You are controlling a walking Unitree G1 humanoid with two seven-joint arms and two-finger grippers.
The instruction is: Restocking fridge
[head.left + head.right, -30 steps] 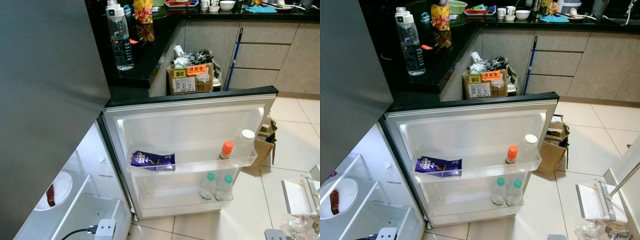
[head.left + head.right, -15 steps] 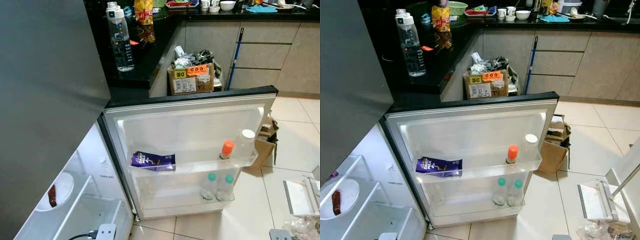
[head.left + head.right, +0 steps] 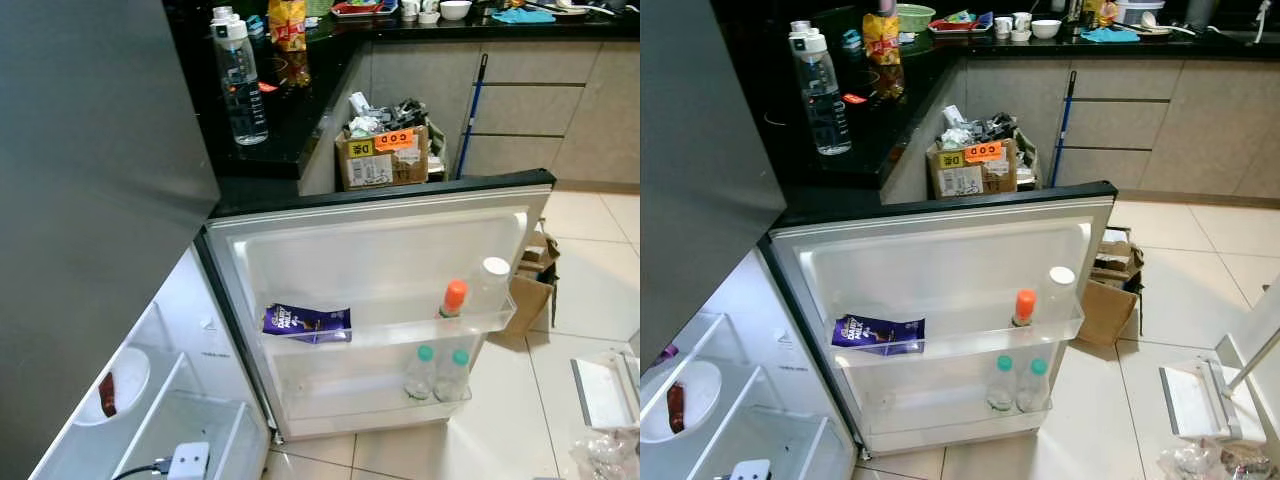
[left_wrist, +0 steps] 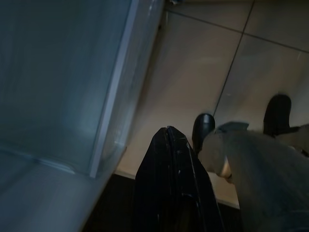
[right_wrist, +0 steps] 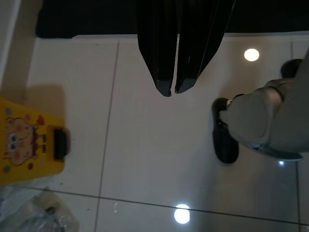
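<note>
The fridge door [image 3: 380, 240] stands wide open in front of me. Its upper shelf holds a purple chocolate packet [image 3: 306, 322], an orange-capped bottle [image 3: 452, 299] and a white-capped bottle [image 3: 492, 283]. Two green-capped bottles [image 3: 437, 372] stand on the lower shelf. At lower left, the lit fridge interior holds a white plate [image 3: 118, 382] with a dark red item on it. My left gripper [image 4: 167, 129] hangs shut beside the fridge's lower edge. Shut too, my right gripper [image 5: 172, 92] hangs over the floor tiles.
A tall water bottle [image 3: 240, 75] and a snack bag [image 3: 288, 22] stand on the black counter. A full cardboard box [image 3: 383, 150], a blue broom handle [image 3: 470, 115], flattened cardboard [image 3: 530, 285] and a white rack [image 3: 605, 390] crowd the floor. A yellow cartoon item [image 5: 26, 142] lies by my feet.
The white housing on my left wrist with its cable at the bottom edge of the eye views has shifted slightly left. The door and its bottles stand as before.
</note>
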